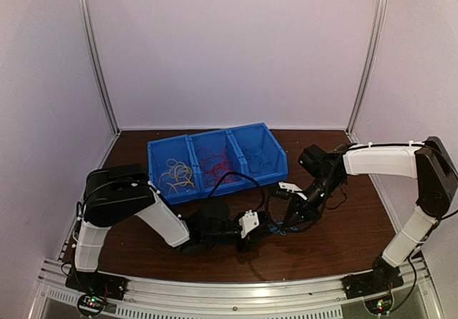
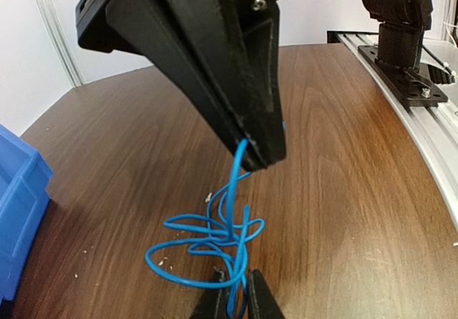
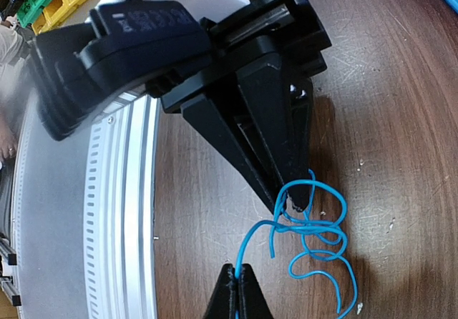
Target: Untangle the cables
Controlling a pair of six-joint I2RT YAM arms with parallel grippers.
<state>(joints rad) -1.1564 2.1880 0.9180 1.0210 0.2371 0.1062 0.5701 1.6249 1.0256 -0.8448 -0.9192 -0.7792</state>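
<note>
Thin blue cable [image 2: 215,244] is a loose knot of overlapping loops strung between the left gripper [image 2: 236,290] and right gripper [image 3: 236,280]. The right gripper has its fingers pinched on a strand, the left gripper is still closing around the strands, and one strand runs up taut from the knot. The knot sits low at the brown table [image 1: 343,240]; contact unclear. Yellow cables [image 1: 177,176] lie bunched in the left compartment of the blue bin [image 1: 152,151], red cables [image 1: 215,165] in the middle one.
</note>
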